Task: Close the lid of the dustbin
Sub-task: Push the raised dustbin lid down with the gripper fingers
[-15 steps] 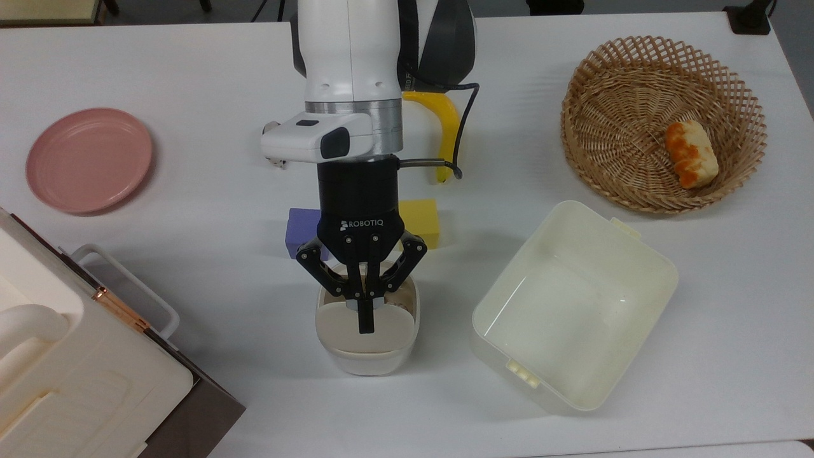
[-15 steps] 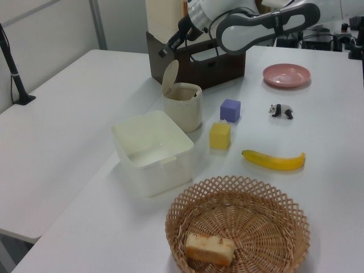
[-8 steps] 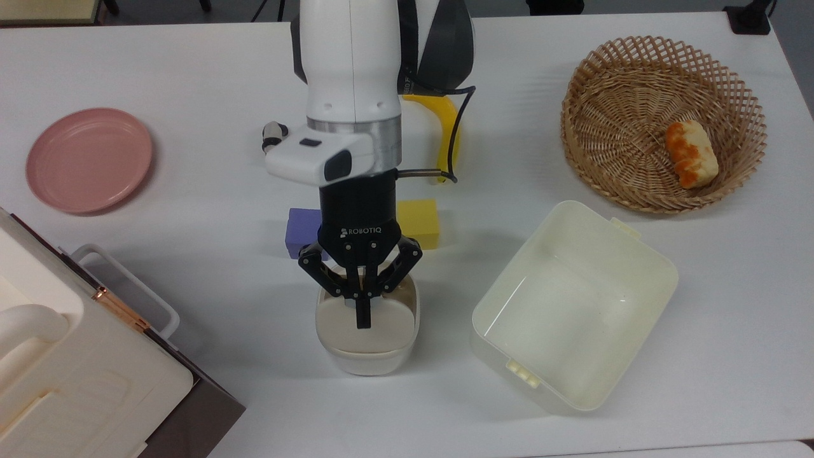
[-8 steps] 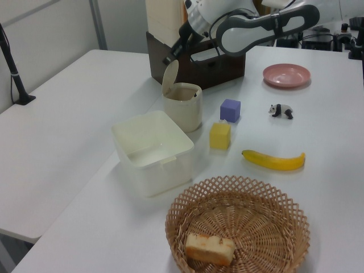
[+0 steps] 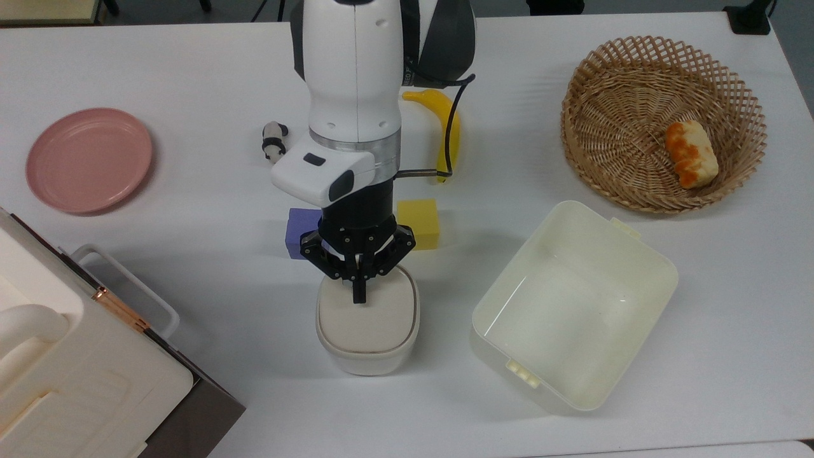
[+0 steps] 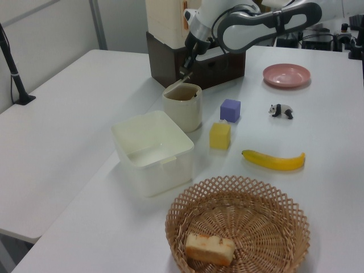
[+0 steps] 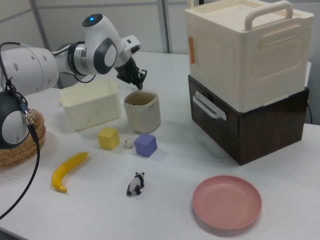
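Fingers (image 5: pixel 359 294) pressed together, tip on lid (image 5: pixel 369 318); lid tilted over dustbin (image 5: pixel 367 356).

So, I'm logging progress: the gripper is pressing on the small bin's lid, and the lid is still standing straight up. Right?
Not quite. The gripper is on the lid, but the lid is not standing up: in the top view it leans at a slant over the small bin. The left view shows it slanting up from the rim, not yet shut.

My top view: overhead, looking straight down on the bench (image 5: pixel 191 76). Left view: oblique, seemingly from the basket (image 6: pixel 239 224) end. Right view: oblique, opposite end, beside the plate (image 7: pixel 227 202). All share the dustbin (image 5: pixel 367 318).
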Action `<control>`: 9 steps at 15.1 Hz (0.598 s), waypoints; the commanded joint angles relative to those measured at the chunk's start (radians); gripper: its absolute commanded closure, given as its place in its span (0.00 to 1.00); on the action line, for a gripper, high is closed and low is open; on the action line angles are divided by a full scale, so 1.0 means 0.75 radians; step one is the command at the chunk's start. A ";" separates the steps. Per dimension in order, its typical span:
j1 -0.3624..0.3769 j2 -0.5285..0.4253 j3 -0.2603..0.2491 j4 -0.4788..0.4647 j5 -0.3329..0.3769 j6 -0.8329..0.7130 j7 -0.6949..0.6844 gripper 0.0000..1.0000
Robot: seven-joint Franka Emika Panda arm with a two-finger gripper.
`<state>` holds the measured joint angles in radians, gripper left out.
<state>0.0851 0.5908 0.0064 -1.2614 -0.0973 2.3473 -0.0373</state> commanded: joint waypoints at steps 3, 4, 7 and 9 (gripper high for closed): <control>0.038 -0.009 -0.002 -0.085 -0.024 -0.064 0.003 1.00; 0.040 -0.002 0.000 -0.093 -0.024 -0.064 0.003 1.00; 0.040 0.004 -0.002 -0.120 -0.024 -0.064 0.005 1.00; 0.040 0.016 0.000 -0.118 -0.024 -0.062 0.003 1.00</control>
<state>0.1081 0.6015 0.0077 -1.3093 -0.1044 2.3149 -0.0371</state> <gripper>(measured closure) 0.991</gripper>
